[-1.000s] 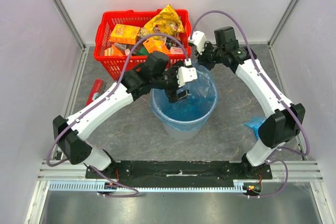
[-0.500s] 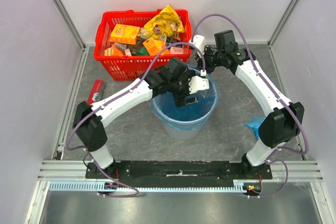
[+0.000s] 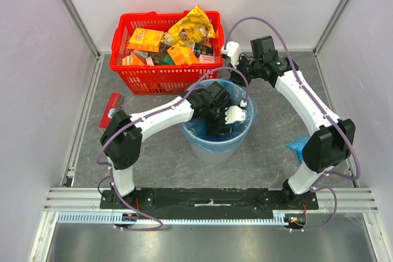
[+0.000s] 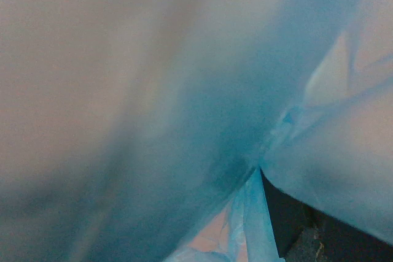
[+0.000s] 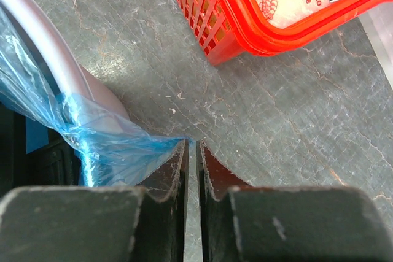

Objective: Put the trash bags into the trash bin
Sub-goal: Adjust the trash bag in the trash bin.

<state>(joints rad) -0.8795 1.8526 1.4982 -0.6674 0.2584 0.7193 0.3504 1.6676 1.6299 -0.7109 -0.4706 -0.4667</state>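
Pale walls (image 3: 24, 59) are enclosing a grey veined worktop (image 5: 276, 121) — left end effector (image 3: 222, 121) sitting wide-jawed inside the trash bin (image 3: 212, 151); right end effector (image 5: 191, 143), barely parted, touching the trash bags (image 5: 92, 133).

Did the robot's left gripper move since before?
Yes. The left gripper moved down into the round light-grey plastic trash bin.
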